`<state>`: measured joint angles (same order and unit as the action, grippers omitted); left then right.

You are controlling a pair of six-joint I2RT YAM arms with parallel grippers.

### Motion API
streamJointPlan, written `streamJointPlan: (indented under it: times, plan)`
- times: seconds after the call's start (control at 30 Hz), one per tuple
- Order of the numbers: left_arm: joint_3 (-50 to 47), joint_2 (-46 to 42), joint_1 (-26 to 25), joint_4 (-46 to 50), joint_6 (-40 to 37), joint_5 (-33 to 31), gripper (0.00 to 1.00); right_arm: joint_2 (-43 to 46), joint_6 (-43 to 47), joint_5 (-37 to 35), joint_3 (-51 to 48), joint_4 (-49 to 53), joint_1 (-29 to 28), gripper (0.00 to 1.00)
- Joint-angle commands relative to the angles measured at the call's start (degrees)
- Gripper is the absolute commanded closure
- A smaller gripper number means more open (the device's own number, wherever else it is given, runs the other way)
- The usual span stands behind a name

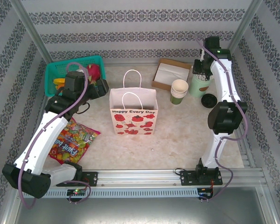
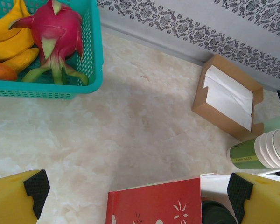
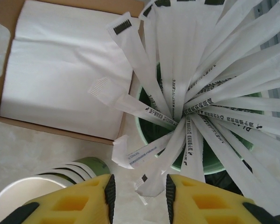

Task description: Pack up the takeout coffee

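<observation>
Two pincers are hanging over one table (image 1: pixel 177 135). The left pincer (image 2: pixel 137 193) is gaping fully open and empty beside the white paper bag (image 1: pixel 133 112), which is showing "Happy Every Day" above red prints. The right pincer (image 3: pixel 140 196) is hovering partly open over the pale green cup (image 3: pixel 214 165). Ends of wrapped white sticks (image 3: pixel 177 70), their tiny black print illegible, are lying in its gap, none visibly gripped. A round black lid is lying flat on the table at 3 o'clock of the bag and 5 o'clock of the pale cup.
</observation>
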<state>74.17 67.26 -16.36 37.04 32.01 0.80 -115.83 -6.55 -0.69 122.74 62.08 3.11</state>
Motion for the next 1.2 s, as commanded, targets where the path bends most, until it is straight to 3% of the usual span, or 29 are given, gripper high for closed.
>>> streamJointPlan:
  times: [0.0,0.17,0.43,0.6,0.93,1.17]
  plan:
    - [1.68,-0.15,0.74,-0.79,0.16,-0.53,0.00,-1.12,1.27,-3.09,1.80,1.21,-0.39,0.67]
    - [1.42,-0.07,0.72,-0.39,0.16,-0.46,0.00,-0.82,1.49,-3.71,1.85,1.15,-0.43,0.83]
    - [1.22,0.17,0.72,-1.14,0.69,1.36,0.00,3.15,3.64,-2.61,0.75,-0.83,-0.65,1.00]
    - [1.83,0.58,0.87,-1.32,1.29,2.98,0.00,6.54,4.16,-2.48,0.73,-0.47,-0.81,1.00]
    - [2.91,1.97,2.22,1.93,4.22,-0.48,0.00,18.43,4.02,-2.35,-2.41,0.87,-3.10,1.00]
    - [1.68,4.34,3.40,4.22,7.26,-1.65,0.00,29.10,4.41,10.51,-2.15,8.32,-6.12,1.00]
